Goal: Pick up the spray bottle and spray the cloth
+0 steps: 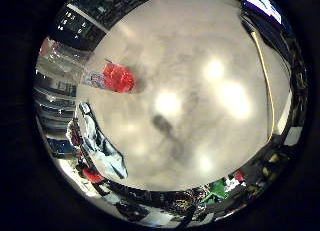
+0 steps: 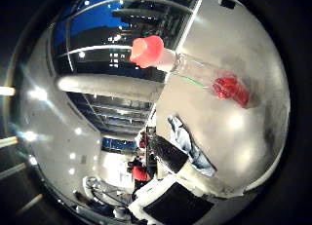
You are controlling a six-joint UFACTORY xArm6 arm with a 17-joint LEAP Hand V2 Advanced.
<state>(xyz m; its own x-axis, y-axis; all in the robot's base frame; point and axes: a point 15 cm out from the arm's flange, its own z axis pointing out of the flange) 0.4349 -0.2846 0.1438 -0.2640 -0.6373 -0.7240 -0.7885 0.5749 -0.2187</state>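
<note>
Standing on the pale tabletop (image 1: 200, 51), the spray bottle (image 2: 195, 69) (clear body, red top) sits near the crumpled cloth (image 1: 102, 148); whether the fingers are open, I cannot tell.

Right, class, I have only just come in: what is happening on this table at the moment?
A robot hand, seen only from its palm cameras, hangs above a pale grey table. A clear plastic spray bottle with a red trigger head stands on the table, not yet picked up. Beside it, near the table's edge, lies a crumpled light blue-grey cloth. Nothing is being held, so the spraying has not started.
</note>
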